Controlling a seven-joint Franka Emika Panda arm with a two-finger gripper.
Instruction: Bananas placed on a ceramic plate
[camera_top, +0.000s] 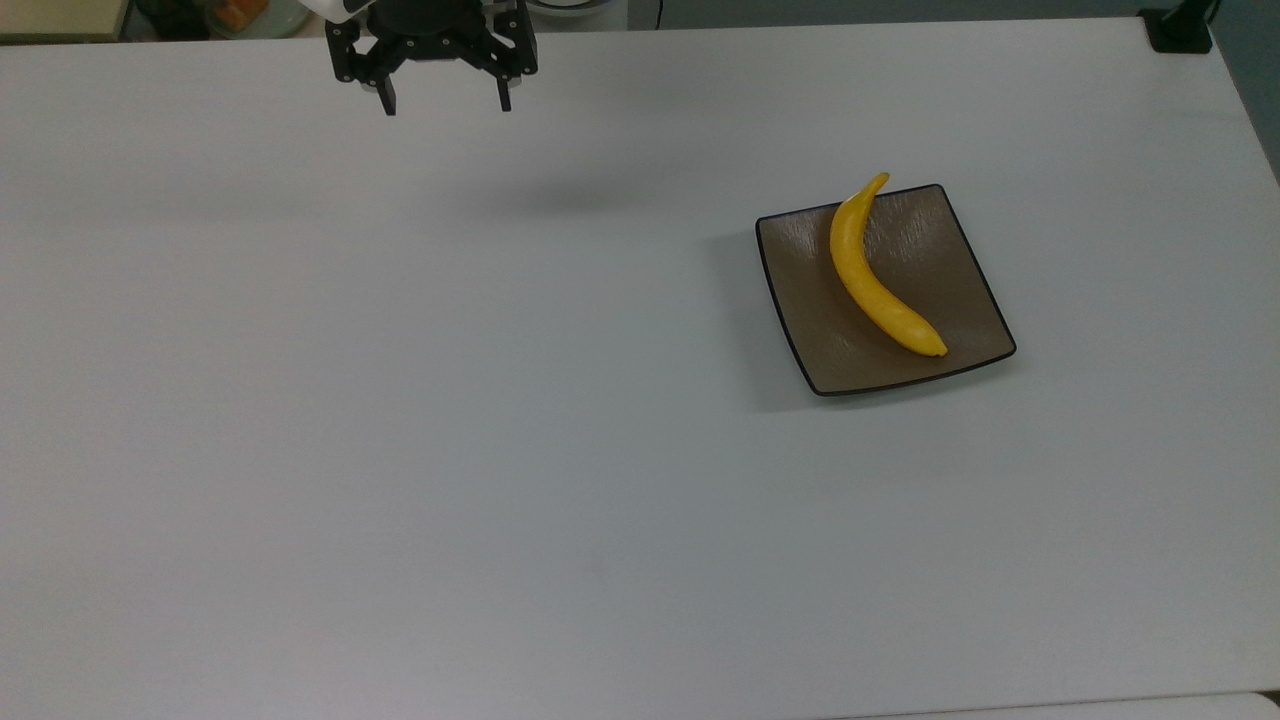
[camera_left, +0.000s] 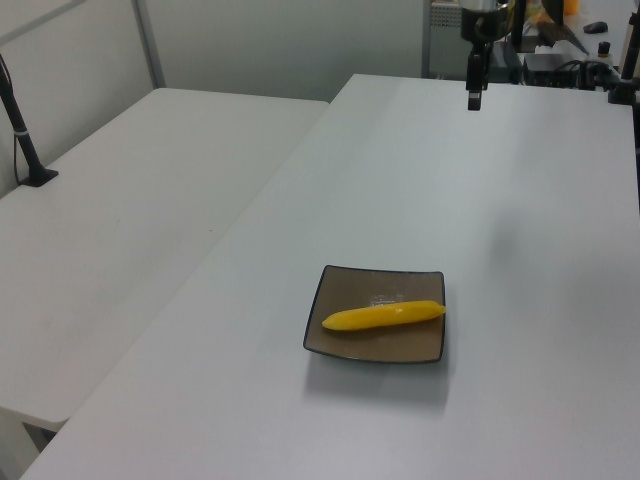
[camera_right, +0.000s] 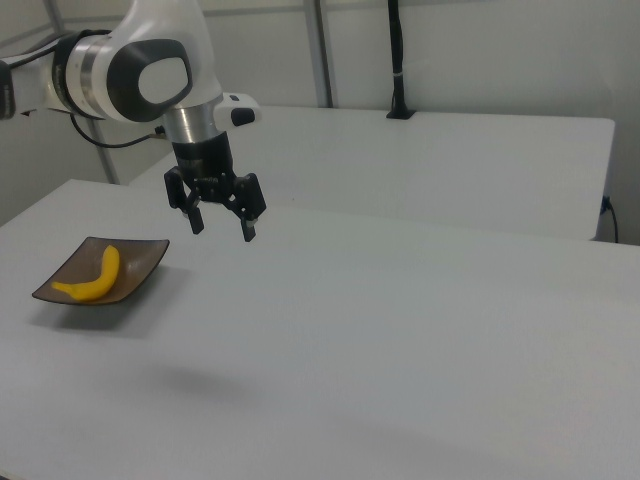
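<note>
banana (camera_top: 875, 280) lies diagonally on ceramic plate (camera_top: 800, 300), done | my tool (camera_top: 444, 104) spread wide, empty | plate well to top view's right, nearer

You work under even, diffuse overhead light. The matte white table (camera_top: 400, 450) shows no glare; a soft shadow lies beside the square brown-grey ceramic plate (camera_top: 800, 320) on the top view's left, and another faint blurred shadow sits farther left.
</note>
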